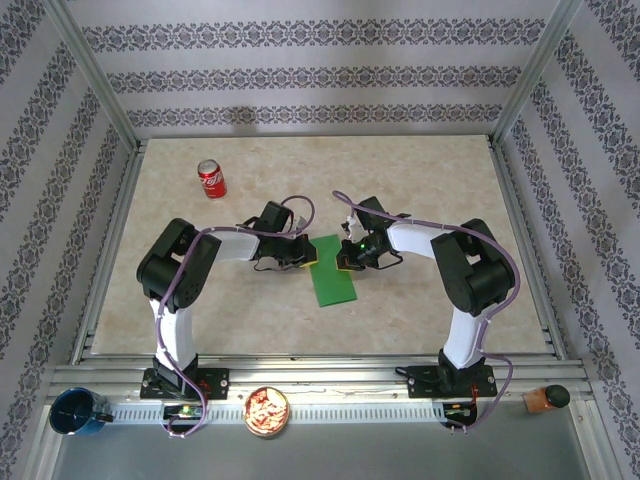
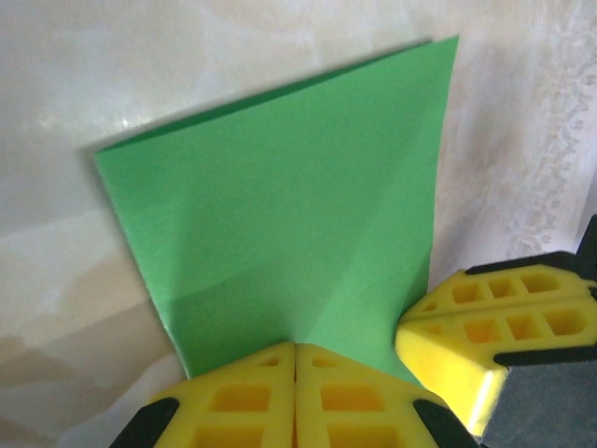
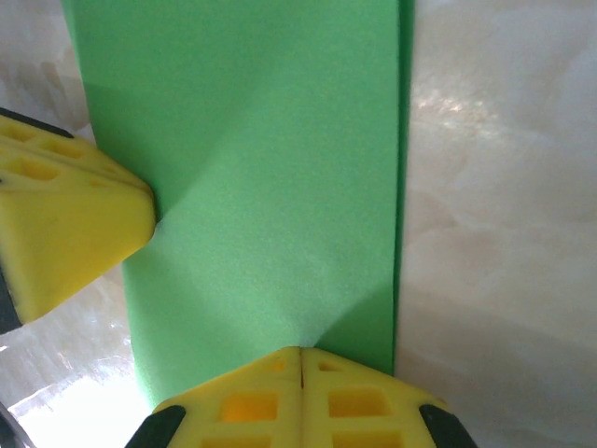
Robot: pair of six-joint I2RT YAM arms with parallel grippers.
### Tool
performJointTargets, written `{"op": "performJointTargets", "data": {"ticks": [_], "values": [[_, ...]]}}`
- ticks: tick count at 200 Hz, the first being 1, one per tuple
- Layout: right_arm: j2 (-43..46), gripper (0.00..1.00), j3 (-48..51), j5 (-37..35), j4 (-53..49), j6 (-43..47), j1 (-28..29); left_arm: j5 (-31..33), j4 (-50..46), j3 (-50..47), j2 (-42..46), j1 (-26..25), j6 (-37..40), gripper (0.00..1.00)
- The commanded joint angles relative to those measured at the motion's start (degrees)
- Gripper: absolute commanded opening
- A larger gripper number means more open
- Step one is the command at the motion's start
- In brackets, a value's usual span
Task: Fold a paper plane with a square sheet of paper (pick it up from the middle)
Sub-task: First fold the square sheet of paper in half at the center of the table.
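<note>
Step in hand, by judgement: working the half-folded sheet. The left hand (image 2: 296,349), fully closed, pinches the left edge of the square sheet of paper (image 1: 333,281), now a narrow rectangle at mid-worktop. The right hand (image 3: 300,353), also closed, pinches the right edge. The next move calls for coordinated travel of both hands to avoid tearing.

Near edge: blue cup (image 1: 58,420), contents indiscernible; bowl (image 1: 248,405) holding pale orange pieces.

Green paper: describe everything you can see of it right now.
The green paper is thin, plain, bright and unmarked, folded into a narrow rectangle; a second layer peeks out along one long edge in the right wrist view. It lies slanted in the middle of the table, pinched from both sides near the middle of its length: the left claw and the right claw are each shut on an edge. Soft dents fan out from both pinch points.
</note>
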State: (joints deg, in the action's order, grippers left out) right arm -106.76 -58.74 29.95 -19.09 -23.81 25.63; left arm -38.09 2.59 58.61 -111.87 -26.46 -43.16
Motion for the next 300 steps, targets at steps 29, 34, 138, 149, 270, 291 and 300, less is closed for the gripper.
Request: {"op": "performJointTargets", "data": {"ticks": [29, 34, 138, 149, 270, 291, 300], "values": [[-3.19, 0.00, 3.21, -6.05, -6.66, 0.21, -0.45, 8.73, -2.69, 2.01, -2.70, 3.01, -2.02, 0.08], [-3.23, 0.00, 3.26, -6.05, -6.74, 0.26, -0.48, 8.54, -2.44, 1.91, -2.65, 3.15, -2.13, 0.08], [-3.12, 0.00, 3.61, -5.80, -6.92, 1.04, -0.75, 5.68, -1.05, 4.20, -1.68, 4.72, -3.30, 0.09], [-3.28, 0.00, 3.33, -5.70, -7.54, 1.65, -0.92, 5.07, -0.94, 3.78, -0.27, 4.75, -3.49, 0.09], [-4.03, 0.00, 0.64, -5.61, -10.92, 4.83, -2.29, -0.33, 1.88, 4.28, 1.65, 0.44, -3.11, 0.11], [-4.05, 0.00, 0.68, -5.61, -10.97, 4.83, -2.34, -0.36, 1.45, 5.53, -0.60, 0.43, -2.78, 0.11], [-4.07, 0.00, 0.75, -5.61, -10.88, 4.83, -2.34, -0.22, 1.55, 5.96, -1.58, 0.44, -2.73, 0.11]]}}
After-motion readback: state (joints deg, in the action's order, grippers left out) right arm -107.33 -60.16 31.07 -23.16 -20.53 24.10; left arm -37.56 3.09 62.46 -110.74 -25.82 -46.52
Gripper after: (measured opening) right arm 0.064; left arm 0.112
